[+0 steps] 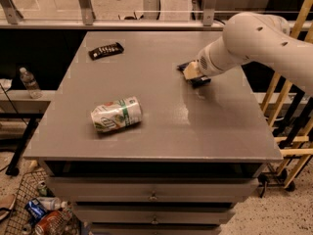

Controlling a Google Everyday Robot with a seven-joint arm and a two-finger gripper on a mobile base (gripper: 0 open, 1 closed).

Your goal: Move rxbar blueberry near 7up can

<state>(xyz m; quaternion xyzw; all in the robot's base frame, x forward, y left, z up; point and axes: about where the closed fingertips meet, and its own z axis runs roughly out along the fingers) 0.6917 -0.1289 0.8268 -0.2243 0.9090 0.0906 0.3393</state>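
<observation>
The 7up can, white with a green band and dented, lies on its side at the front left of the grey table. My gripper is low over the table's right middle, at the end of the white arm. A dark flat thing, which seems to be the rxbar blueberry, shows at and under the gripper, mostly hidden by it. The gripper is well to the right of the can and farther back.
A black bar wrapper with white lettering lies at the table's back left. A wooden frame stands to the right of the table. A water bottle and a basket of litter are at the left.
</observation>
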